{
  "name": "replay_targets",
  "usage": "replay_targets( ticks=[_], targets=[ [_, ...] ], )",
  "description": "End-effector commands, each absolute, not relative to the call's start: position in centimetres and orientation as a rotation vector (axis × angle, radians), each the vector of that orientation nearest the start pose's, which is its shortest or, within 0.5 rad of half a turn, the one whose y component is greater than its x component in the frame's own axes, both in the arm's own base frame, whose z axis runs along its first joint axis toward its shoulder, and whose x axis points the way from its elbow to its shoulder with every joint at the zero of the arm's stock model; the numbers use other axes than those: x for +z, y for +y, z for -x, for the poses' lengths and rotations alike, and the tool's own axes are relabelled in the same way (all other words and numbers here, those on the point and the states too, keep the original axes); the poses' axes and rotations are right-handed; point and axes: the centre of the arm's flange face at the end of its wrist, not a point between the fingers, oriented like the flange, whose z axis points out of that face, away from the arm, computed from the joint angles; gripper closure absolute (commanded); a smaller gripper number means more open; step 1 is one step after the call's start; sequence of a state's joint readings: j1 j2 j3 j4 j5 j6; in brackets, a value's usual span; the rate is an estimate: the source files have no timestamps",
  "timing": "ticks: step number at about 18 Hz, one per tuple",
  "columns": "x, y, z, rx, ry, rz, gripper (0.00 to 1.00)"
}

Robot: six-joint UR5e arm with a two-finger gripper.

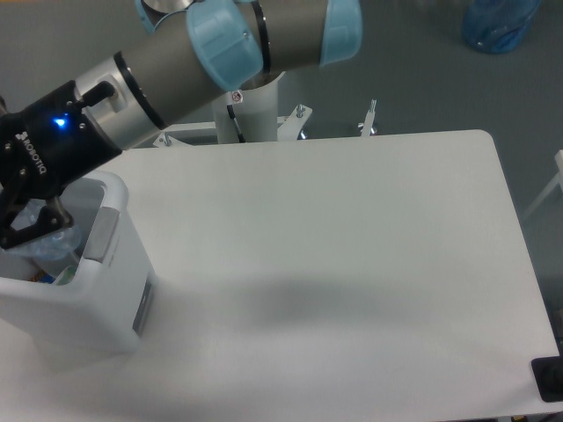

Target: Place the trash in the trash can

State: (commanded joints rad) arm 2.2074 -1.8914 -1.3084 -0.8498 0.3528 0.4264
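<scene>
The trash can (84, 308) is a large white bin with grey handle patches, standing at the table's near left corner. My gripper (18, 230) hangs over its open top at the frame's left edge, partly cut off. It is shut on the trash, a clear bluish plastic bottle (46, 246). The bottle shows only in part, below the one black finger (37, 221) in view and inside the bin's opening. The other finger lies outside the frame.
The white table (352, 246) stretches to the right of the bin. My arm's base (255, 110) and a metal bracket (369, 119) stand at its far edge. A blue jug (500, 22) sits on the floor top right, a black object (550, 380) at the bottom right corner.
</scene>
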Motion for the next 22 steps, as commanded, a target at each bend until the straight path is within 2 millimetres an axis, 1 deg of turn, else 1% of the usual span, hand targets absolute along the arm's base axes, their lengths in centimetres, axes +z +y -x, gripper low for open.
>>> replay_targets(
  ticks=[1, 5, 8, 9, 11, 13, 16, 18, 20, 21, 22],
  targets=[
    [57.4, 63.7, 18.9, -0.804, 0.246, 1.912, 0.0],
    [56.4, 63.0, 18.4, -0.822, 0.23, 1.925, 0.0],
    [55.3, 62.4, 18.9, -0.833, 0.199, 1.939, 0.0],
    [55.1, 62.0, 19.4, -0.83, 0.185, 1.941, 0.0],
    [55.3, 60.2, 22.9, -0.791, 0.118, 1.937, 0.0],
    [55.3, 59.3, 25.1, -0.765, 0.084, 1.935, 0.0],
    [55.1, 57.5, 29.0, -0.719, 0.021, 1.931, 0.0],
    [55.3, 55.6, 32.3, -0.671, -0.027, 1.921, 0.0],
    [56.1, 53.1, 35.6, -0.599, -0.067, 1.91, 0.0],
    [56.6, 52.1, 36.8, -0.548, -0.065, 1.911, 0.0],
    [56.7, 51.5, 37.8, -0.492, -0.064, 1.926, 0.0]
  ],
)
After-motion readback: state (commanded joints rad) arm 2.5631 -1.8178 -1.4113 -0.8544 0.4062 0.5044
